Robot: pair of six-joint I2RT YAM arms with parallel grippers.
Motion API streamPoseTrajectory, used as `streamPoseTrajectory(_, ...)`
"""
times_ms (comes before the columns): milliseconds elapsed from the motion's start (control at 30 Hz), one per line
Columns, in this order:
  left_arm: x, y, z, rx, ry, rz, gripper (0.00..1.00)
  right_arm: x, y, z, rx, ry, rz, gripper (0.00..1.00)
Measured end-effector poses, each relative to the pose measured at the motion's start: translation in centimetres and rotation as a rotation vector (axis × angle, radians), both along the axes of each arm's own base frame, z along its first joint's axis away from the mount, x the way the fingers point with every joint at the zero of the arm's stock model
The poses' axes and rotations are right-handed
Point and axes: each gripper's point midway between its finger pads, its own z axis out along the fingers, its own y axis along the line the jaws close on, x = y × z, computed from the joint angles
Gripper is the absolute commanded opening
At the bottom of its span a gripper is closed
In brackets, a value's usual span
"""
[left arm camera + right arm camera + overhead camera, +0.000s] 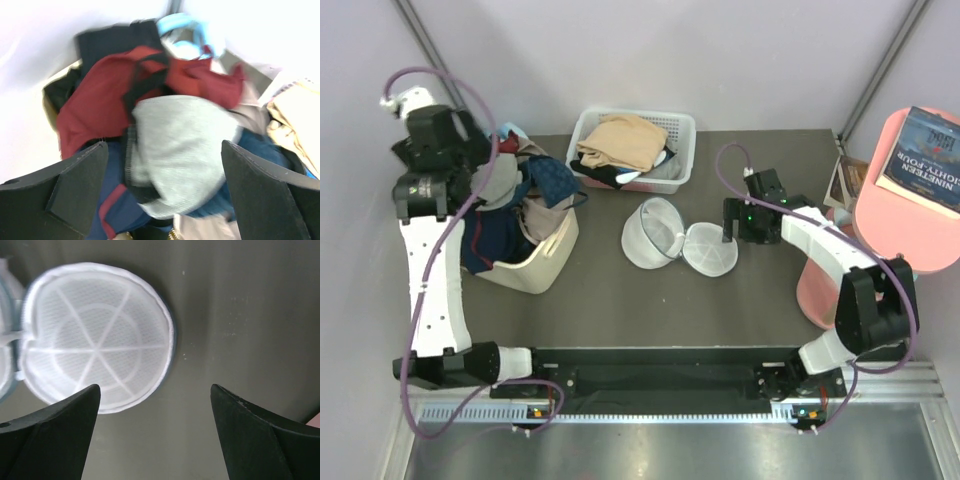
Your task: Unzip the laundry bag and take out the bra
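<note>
Two hands, and both are wide open and hold nothing. My left hand (164,145) hangs over the cream tub (552,258) at the left of the tabletop (620,310). The grey bra (175,150) lies on top of the pile in that tub, partly on a dark red cloth (95,100). My right hand (155,386) hangs over the laundry bag (655,235) in the middle. The bag lies unzipped, its two round halves spread side by side, and I see nothing inside. The white basket (682,125) behind it holds a tan garment (620,145). I think the job is not done yet. Next I would close my right hand on the laundry bag.
</note>
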Motion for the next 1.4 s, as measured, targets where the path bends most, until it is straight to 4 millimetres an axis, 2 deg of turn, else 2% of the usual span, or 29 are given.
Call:
streamPoseTrajectory(33,0.3,-1.3,0.8,0.029,-0.004,-0.025,0.99,0.0,-0.1,-0.7,-0.011,0.018,-0.004,0.84)
streamPoseTrajectory(167,2.8,-9.3,4.3,0.08,-0.064,-0.222,0.99,-0.1,-0.6,-3.6,-0.055,0.083,-0.013,0.71)
streamPoseTrajectory(267,3.9,-14.1,4.7,0.09,-0.077,-0.322,0.99,0.2,-0.7,-5.0,-0.071,0.107,-0.016,0.64)
streamPoseTrajectory(367,4.7,-19.4,3.7,0.103,-0.055,-0.431,0.99,0.4,-0.8,-6.4,-0.088,0.133,-0.02,0.61)
streamPoseTrajectory(433,4.9,-23.8,2.6,0.107,-0.037,-0.527,0.99,0.4,-0.9,-7.2,-0.097,0.148,-0.022,0.57)
streamPoseTrajectory(567,4.5,-31.9,-1.0,0.086,0.016,-0.711,0.99,0.4,-1.0,-8.3,-0.11,0.17,-0.02,0.48)
streamPoseTrajectory(633,3.5,-35.2,-4.2,0.048,0.072,-0.803,0.99,0.6,-1.0,-8.8,-0.116,0.177,-0.015,0.38)
streamPoseTrajectory(667,3.2,-36.0,-5.4,0.037,0.096,-0.827,0.99,0.7,-0.9,-8.8,-0.114,0.171,-0.01,0.28)
streamPoseTrajectory(733,2.6,-37.1,-8.4,0.002,0.155,-0.864,0.99,1.0,-0.8,-8.9,-0.115,0.161,-0.004,0.18)
streamPoseTrajectory(767,2.5,-37.3,-9.5,-0.009,0.176,-0.87,0.99,1.2,-0.7,-8.9,-0.114,0.159,0.0,0.08)
streamPoseTrajectory(833,2.1,-37.4,-11.9,-0.022,0.225,-0.877,0.99,1.7,-0.6,-8.8,-0.113,0.155,0.004,0.0)
streamPoseTrajectory(967,1.7,-37.3,-14.1,-0.033,0.271,-0.877,0.99,2.0,-1.0,-8.5,-0.142,0.164,0.003,0.0)
streamPoseTrajectory(1067,1.8,-37.5,-14.8,-0.036,0.271,-0.878,0.99,2.2,-2.4,-7.6,-0.219,0.166,-0.007,0.0)
streamPoseTrajectory(1200,1.8,-37.6,-16.3,-0.05,0.284,-0.884,0.99,3.7,-4.9,-4.3,-0.348,0.12,-0.029,0.0)
streamPoseTrajectory(1400,1.7,-38.1,-18.0,-0.113,0.298,-0.891,0.99,6.7,-7.8,3.7,-0.531,-0.024,-0.082,0.0)
